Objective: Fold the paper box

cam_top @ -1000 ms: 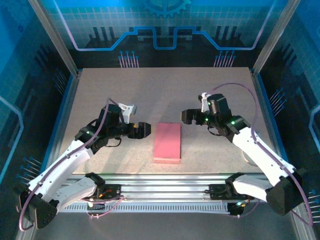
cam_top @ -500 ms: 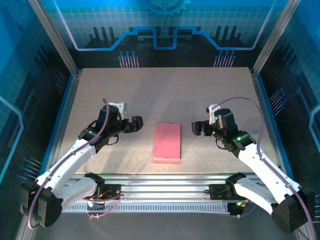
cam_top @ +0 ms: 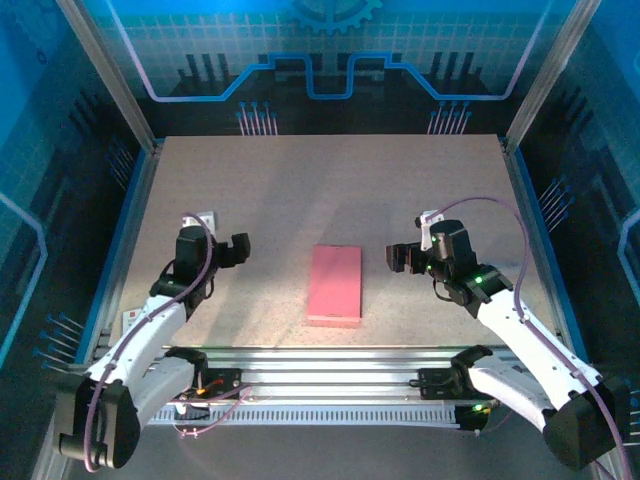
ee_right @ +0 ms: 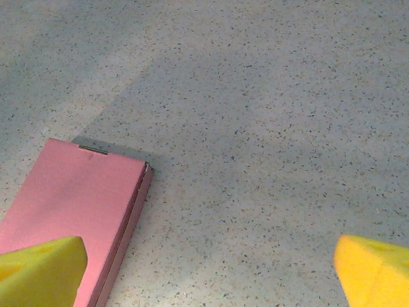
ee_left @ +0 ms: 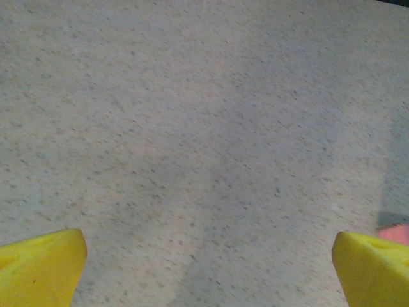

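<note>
Since the earlier frames the left gripper point(cam_top: 238, 248) had been drawn back toward the left edge of the worktop point(cam_top: 330, 180), well apart from the paper box point(cam_top: 335, 284), and the right gripper point(cam_top: 395, 257) had been pulled a little to the right of it. The box was left lying flat and closed, midway between the left and right edges and nearer the near edge, touched by neither claw. Its upper face was seen as plain pink. Both claws were held spread wide with nothing between their yellow fingers point(ee_right: 38, 272). A small white slip point(cam_top: 133, 320) was seen by the left edge, its marking too small to be read.
</note>
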Available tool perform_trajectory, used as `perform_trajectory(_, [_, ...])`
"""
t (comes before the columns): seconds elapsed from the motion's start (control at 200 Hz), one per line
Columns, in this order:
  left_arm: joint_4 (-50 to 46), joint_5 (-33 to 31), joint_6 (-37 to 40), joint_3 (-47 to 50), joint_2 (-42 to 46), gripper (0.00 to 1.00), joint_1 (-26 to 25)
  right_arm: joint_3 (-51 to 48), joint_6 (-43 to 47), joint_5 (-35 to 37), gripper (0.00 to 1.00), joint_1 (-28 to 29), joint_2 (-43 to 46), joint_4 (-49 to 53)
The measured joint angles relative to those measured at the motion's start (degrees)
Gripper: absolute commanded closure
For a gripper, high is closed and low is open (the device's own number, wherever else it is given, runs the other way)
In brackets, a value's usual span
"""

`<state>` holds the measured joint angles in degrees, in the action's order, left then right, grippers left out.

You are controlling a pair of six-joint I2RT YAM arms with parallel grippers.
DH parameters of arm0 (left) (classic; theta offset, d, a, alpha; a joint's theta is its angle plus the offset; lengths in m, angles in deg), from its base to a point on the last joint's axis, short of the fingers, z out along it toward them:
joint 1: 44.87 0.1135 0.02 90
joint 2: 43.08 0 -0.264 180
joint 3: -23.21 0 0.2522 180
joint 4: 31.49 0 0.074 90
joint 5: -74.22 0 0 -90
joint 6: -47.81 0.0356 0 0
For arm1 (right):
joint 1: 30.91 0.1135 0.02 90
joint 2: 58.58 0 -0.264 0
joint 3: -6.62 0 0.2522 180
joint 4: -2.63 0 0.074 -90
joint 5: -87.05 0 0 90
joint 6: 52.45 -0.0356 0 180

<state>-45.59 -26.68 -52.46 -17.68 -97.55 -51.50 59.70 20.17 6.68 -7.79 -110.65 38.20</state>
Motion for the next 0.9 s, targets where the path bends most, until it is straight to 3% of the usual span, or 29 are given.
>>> perform_trajectory(0.49, [30.3, 5.8, 8.8, 3.0, -21.7, 0.01, 3.1, -0.8, -0.6, 0.0, 0.00, 0.0, 0.0, -0.4])
perform_trajectory(0.901, [47.2, 7.8, 9.1, 4.5, -33.5, 0.00, 7.3, -0.8, -0.1, 1.0, 0.00, 0.0, -2.0, -0.5])
